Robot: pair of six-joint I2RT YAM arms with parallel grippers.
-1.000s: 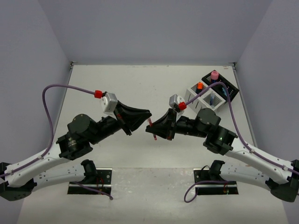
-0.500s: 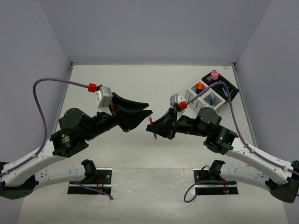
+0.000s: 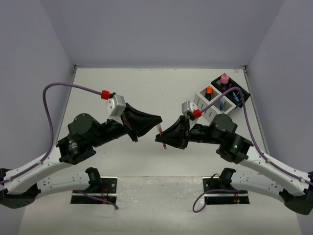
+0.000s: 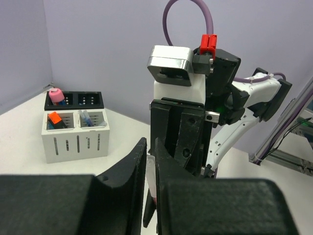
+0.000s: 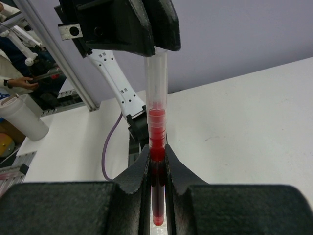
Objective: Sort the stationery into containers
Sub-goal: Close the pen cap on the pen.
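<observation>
A red pen with a clear cap is held in mid-air between both arms above the middle of the table. My right gripper is shut on its red barrel. My left gripper has its jaws closed round the clear cap end of the red pen, fingertip to fingertip with the right one. The white container and the black container stand at the far right, behind the right arm. A pink cylinder stands in the black one; an orange-capped highlighter and blue pens are in the white one.
In the left wrist view the white container stands at the left, with the black container behind it and the right arm's wrist straight ahead. Purple cables loop above both arms. The walls enclose the table on three sides.
My left gripper opened and drew back slightly, then came forward again and closed on the pen's clear cap. The right gripper kept its hold and shifted a little down and right.
</observation>
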